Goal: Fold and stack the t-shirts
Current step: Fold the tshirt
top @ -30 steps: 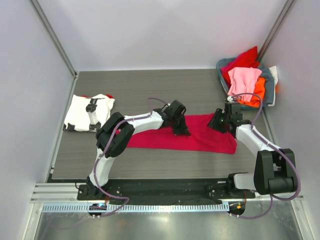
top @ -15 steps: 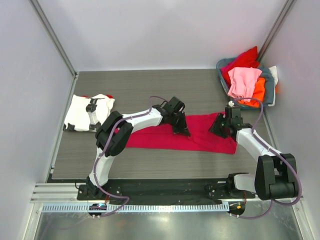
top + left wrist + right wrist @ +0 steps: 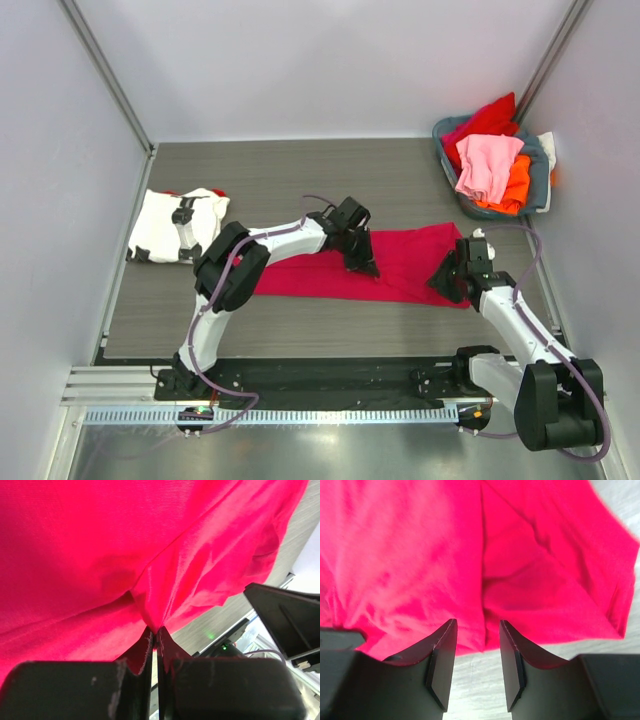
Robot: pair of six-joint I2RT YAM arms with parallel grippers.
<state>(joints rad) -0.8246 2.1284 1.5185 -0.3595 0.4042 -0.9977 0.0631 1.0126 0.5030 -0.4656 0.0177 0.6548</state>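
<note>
A crimson-magenta t-shirt lies folded into a long band across the table's middle. My left gripper is shut on a pinch of its cloth near the band's middle; the left wrist view shows the red fabric bunched between the closed fingertips. My right gripper is open at the shirt's near right corner, with the cloth's edge between its fingers but not pinched. A folded white t-shirt with black and red markings lies at the far left.
A grey-blue basket at the back right holds red, pink and orange shirts. Grey walls close in the table on three sides. The arm bases stand at the near edge.
My right gripper has moved toward the near edge, from the shirt's far right part to its near right corner. The shirt's right end has shifted a little. The left gripper kept its hold.
</note>
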